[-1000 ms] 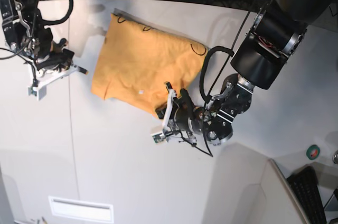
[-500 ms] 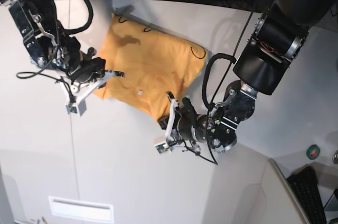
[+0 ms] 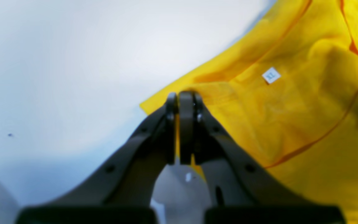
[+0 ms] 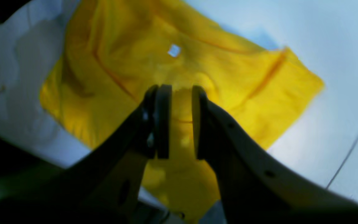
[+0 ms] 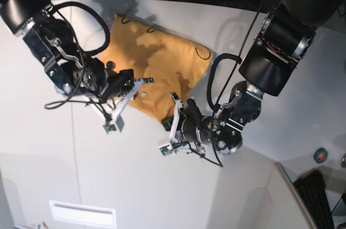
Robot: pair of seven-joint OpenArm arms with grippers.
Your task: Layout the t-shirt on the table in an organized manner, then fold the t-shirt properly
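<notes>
The orange-yellow t-shirt [image 5: 157, 59] lies bunched in a rough rectangle on the off-white table [image 5: 135, 175], with its small white tag [image 5: 145, 94] near the front edge. My left gripper [image 5: 172, 114] is at the shirt's front right corner. In the left wrist view the left gripper [image 3: 181, 124] is shut, with a sliver of the t-shirt [image 3: 291, 109] pinched at the edge. My right gripper [image 5: 131, 89] hovers over the shirt's front left part. In the right wrist view the right gripper [image 4: 179, 121] is narrowly open over the t-shirt [image 4: 204, 71], with nothing in it.
A thin dark seam [image 5: 75, 148] runs down the table. A white label plate [image 5: 82, 214] sits near the front edge. A green tape roll [image 5: 321, 155] and a keyboard [image 5: 319, 199] are at the right. Cables crowd the table's back edge.
My right arm has swung from the table's left side rightward until its gripper is over the shirt's front left part. My left gripper has stayed at the shirt's front corner.
</notes>
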